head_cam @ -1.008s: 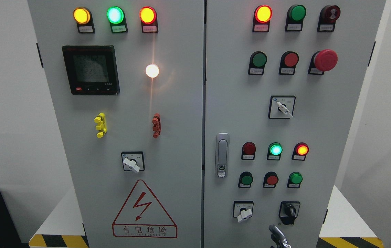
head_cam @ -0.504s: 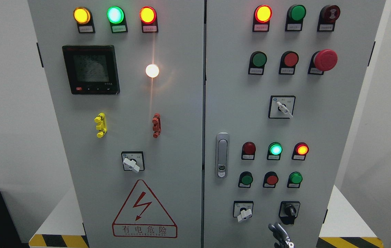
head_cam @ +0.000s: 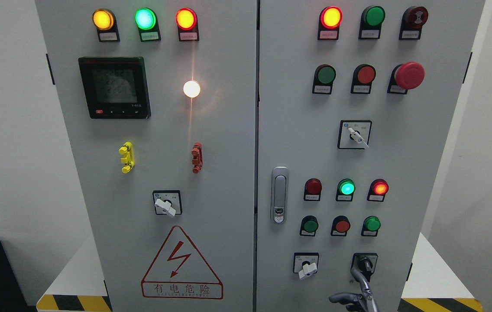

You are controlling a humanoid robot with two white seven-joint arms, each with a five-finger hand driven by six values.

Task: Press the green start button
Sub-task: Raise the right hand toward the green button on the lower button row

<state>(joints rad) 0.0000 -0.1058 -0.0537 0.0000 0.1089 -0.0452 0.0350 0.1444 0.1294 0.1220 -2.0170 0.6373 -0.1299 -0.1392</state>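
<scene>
A grey two-door control cabinet (head_cam: 228, 143) fills the view. On its right door, green push buttons sit at the upper left (head_cam: 326, 74) and in the lower row at the left (head_cam: 310, 225) and the right (head_cam: 372, 224). A green lamp (head_cam: 346, 188) glows above that row. My right hand (head_cam: 349, 281) rises from the bottom edge, holding nothing. One finger (head_cam: 358, 271) is stretched up over the black rotary switch (head_cam: 364, 263) and the thumb (head_cam: 338, 297) sticks out to the left. The hand is below the lower button row.
A red mushroom emergency stop (head_cam: 409, 75) juts out at the upper right. A white-handled selector (head_cam: 308, 268) sits left of my hand, another (head_cam: 357, 136) higher up. The door latch (head_cam: 279, 195) is at the middle seam. Yellow-black floor tape (head_cam: 441, 304) edges the base.
My right hand has risen from the bottom edge and moved slightly right. Its finger now reaches up over the black rotary switch.
</scene>
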